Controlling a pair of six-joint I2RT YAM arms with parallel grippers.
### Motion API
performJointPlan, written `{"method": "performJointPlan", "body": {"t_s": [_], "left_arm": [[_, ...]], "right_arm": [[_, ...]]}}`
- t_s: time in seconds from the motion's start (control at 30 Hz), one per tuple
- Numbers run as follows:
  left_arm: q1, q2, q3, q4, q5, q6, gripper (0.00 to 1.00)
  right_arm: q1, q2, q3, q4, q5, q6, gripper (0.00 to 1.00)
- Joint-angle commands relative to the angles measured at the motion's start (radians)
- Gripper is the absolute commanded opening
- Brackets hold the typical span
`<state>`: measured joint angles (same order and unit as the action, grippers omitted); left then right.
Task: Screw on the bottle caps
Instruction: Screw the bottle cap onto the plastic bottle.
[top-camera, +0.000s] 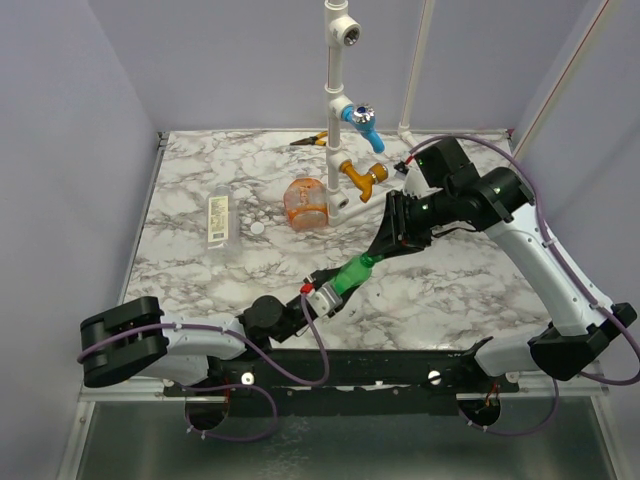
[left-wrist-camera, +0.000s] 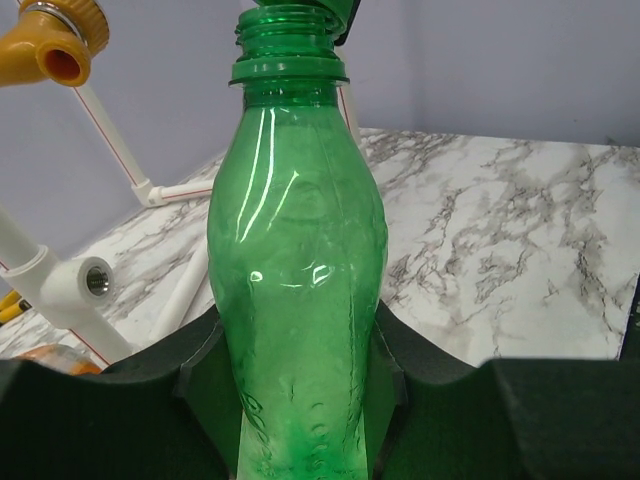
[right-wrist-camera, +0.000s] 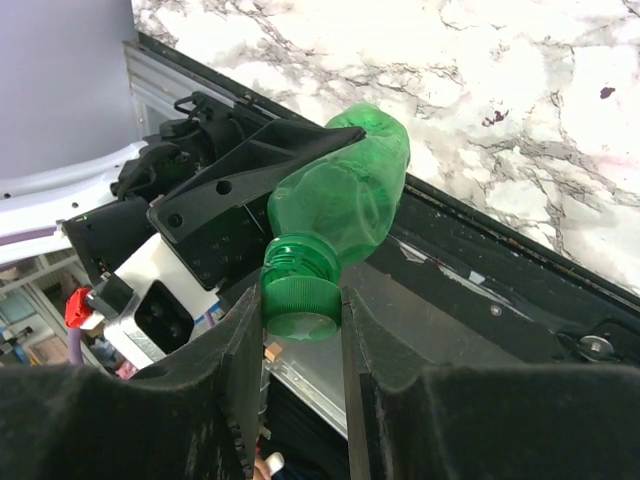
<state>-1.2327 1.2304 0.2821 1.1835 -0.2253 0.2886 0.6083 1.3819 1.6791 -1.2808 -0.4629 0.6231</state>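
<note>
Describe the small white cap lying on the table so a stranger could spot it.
Find the white pipe stand at the back of the marble table. Left of the orange bottle at its foot, before the clear labelled bottle, lies the white cap: a tiny flat disc, far smaller than either bottle.

Marble table (top-camera: 190, 290): white with grey veins. Centre frame, green bottle (top-camera: 352, 272), translucent, glossy; its green cap (right-wrist-camera: 302, 300) opaque, ribbed. Upper centre, orange bottle (top-camera: 305, 203), translucent. Left, clear bottle (top-camera: 218, 220), pale label with dark print; white cap (top-camera: 258, 228) beside it. White pipe frame (top-camera: 335, 60); blue tap (top-camera: 362, 118), yellow-orange tap (top-camera: 360, 178). Pale lavender walls (top-camera: 80, 120).
</note>
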Motion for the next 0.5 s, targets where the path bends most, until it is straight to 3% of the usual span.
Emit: {"method": "performJointPlan", "body": {"t_s": [0.0,0.47], "left_arm": [[-0.016,0.028,0.011,0.046,0.038,-0.014,0.0],[-0.031,0.07,0.024,0.097,0.029,0.02,0.0]], "right_arm": [[0.001,-0.008,-0.012,-0.003,-0.038,0.002,0.16],[0.001,0.0,-0.015,-0.075,0.014,-0.025,0.15]]}}
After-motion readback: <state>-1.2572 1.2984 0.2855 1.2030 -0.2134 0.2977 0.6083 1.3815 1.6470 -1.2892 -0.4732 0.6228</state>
